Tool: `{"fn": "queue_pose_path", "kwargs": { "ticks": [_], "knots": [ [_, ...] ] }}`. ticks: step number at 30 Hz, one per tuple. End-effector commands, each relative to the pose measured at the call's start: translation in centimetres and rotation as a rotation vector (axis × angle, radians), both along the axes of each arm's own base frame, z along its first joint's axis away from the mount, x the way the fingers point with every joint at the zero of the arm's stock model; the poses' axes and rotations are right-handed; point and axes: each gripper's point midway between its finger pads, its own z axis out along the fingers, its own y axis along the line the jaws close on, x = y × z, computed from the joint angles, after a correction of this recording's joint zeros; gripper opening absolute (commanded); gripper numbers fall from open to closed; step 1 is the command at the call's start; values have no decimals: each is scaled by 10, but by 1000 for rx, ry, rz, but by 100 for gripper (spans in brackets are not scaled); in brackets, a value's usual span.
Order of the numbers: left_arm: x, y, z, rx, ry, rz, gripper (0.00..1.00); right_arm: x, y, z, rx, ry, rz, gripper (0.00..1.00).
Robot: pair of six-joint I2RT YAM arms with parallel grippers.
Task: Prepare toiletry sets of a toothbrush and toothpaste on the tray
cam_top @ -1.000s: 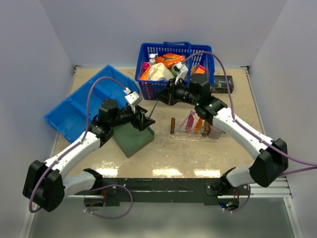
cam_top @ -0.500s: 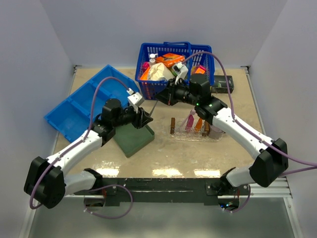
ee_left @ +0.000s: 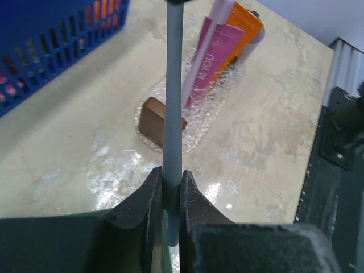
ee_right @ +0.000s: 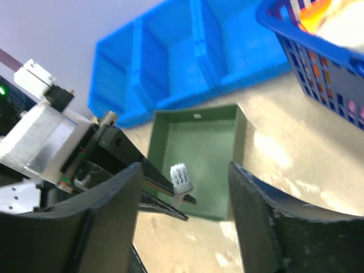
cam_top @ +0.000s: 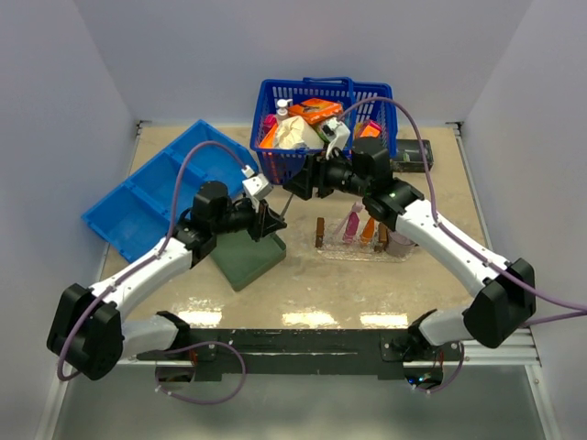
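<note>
My left gripper (ee_left: 170, 173) is shut on the lower end of a grey toothbrush (ee_left: 173, 85), which stands up between its jaws. In the top view the left gripper (cam_top: 266, 220) hovers over the dark green tray's edge, and the toothbrush (cam_top: 285, 203) slants up toward my right gripper (cam_top: 298, 183). The right gripper (ee_right: 185, 166) is open, its fingers wide on either side of the white bristle head (ee_right: 180, 173) without touching it. The clear tray (cam_top: 335, 252) with brown handles (cam_top: 320, 231) holds a pink toothpaste (cam_top: 351, 225) and an orange toothpaste (cam_top: 368, 229); a pale pink toothbrush (ee_left: 199, 62) leans by them.
A blue basket (cam_top: 275, 165) full of items stands at the back, just behind the right gripper. The blue divided bin (cam_top: 147, 197) lies at the left, the dark green tray (cam_top: 243, 261) under the left gripper. A purple mug (cam_top: 401, 243) stands by the clear tray's right end.
The left gripper moved right and closed on the toothbrush handle. The right gripper, shut on the brush before, has opened and let go of it.
</note>
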Motion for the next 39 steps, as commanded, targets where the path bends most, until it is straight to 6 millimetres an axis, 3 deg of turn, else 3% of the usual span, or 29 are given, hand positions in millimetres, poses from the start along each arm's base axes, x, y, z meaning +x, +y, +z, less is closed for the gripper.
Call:
{"fn": "queue_pose_path", "kwargs": {
  "ticks": [1, 5, 9, 10, 20, 39],
  "knots": [
    [-15, -18, 21, -37, 6, -188, 0, -1, -36, 33, -69, -119, -54, 69],
    [-39, -27, 22, -70, 65, -357, 0, -17, -63, 30, -157, -146, -27, 72],
    [-54, -32, 27, -103, 103, -471, 0, -42, -69, 28, -213, -176, 71, 72],
    [-60, -30, 19, -93, 159, -485, 0, -48, -69, 29, -223, -193, 106, 72],
    [-96, -28, 34, -186, 268, -696, 0, -91, -41, 17, -183, -141, 377, 71],
    [-108, -26, 39, -243, 325, -781, 0, -103, -35, 38, -135, -206, 417, 65]
  ]
}}
